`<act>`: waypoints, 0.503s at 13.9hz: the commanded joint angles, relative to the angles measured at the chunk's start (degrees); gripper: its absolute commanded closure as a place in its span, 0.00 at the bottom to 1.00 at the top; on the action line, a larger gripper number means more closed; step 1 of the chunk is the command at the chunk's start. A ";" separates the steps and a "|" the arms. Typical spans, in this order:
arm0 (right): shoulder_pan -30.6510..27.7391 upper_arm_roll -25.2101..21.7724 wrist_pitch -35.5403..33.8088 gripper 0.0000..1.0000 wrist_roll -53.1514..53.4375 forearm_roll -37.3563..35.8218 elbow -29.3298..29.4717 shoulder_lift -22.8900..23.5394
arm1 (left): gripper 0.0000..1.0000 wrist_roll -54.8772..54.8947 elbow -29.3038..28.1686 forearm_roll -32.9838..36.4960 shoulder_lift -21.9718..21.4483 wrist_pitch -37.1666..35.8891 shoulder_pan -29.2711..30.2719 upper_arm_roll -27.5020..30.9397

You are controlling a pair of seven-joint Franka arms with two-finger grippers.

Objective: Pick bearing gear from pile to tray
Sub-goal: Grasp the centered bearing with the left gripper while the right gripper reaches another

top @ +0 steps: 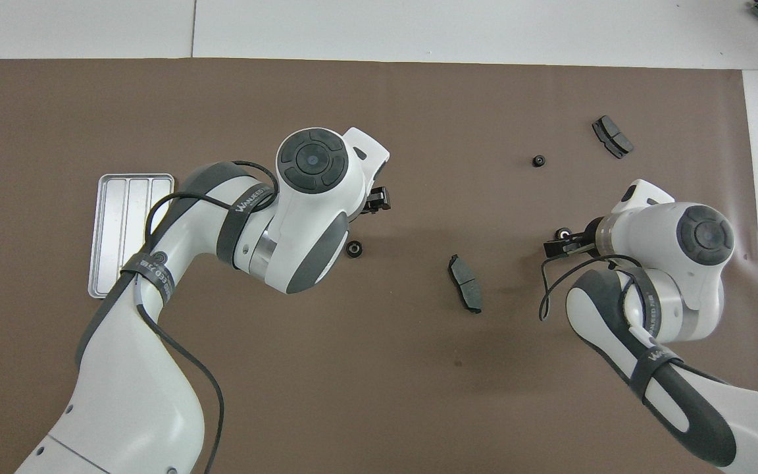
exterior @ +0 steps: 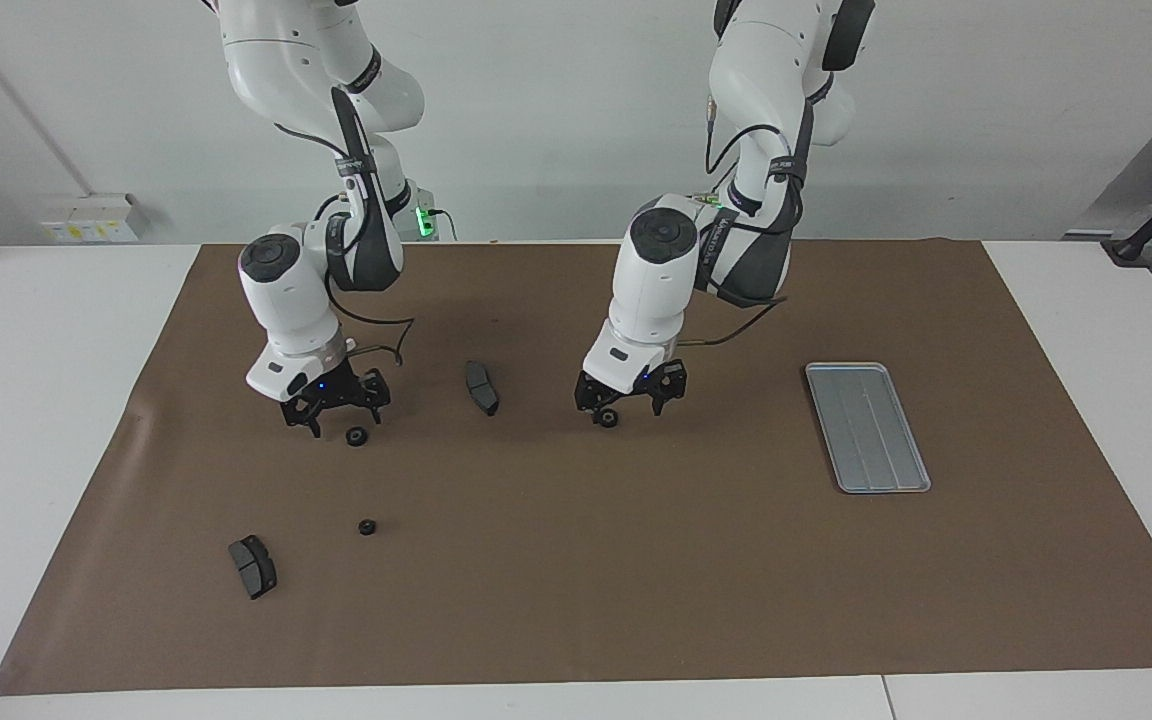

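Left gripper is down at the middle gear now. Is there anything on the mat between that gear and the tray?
Nothing visible. The left gripper is open over the middle gear, and only bare brown mat lies between it and the tray. The brake pad lies toward the right arm's end, off that path.

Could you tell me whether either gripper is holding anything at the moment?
Nothing is held. The left gripper hangs open over one gear; the right gripper is open beside another gear.

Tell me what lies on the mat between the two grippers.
One dark brake-pad piece lies on the brown mat between the left gripper and the right gripper; otherwise that stretch is bare. Both views show it, most plainly the facing view.
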 commanded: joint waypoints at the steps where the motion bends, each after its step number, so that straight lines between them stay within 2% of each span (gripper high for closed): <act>1: -1.04 0.86 2.18 0.07 -1.57 1.49 -1.02 0.10 | 0.00 -0.86 -1.62 0.98 1.08 4.12 -1.72 1.06; 7: -0.95 0.86 3.24 0.19 -1.13 1.49 -1.11 1.15 | 0.00 -0.68 -11.56 1.77 -0.50 11.69 -3.56 0.97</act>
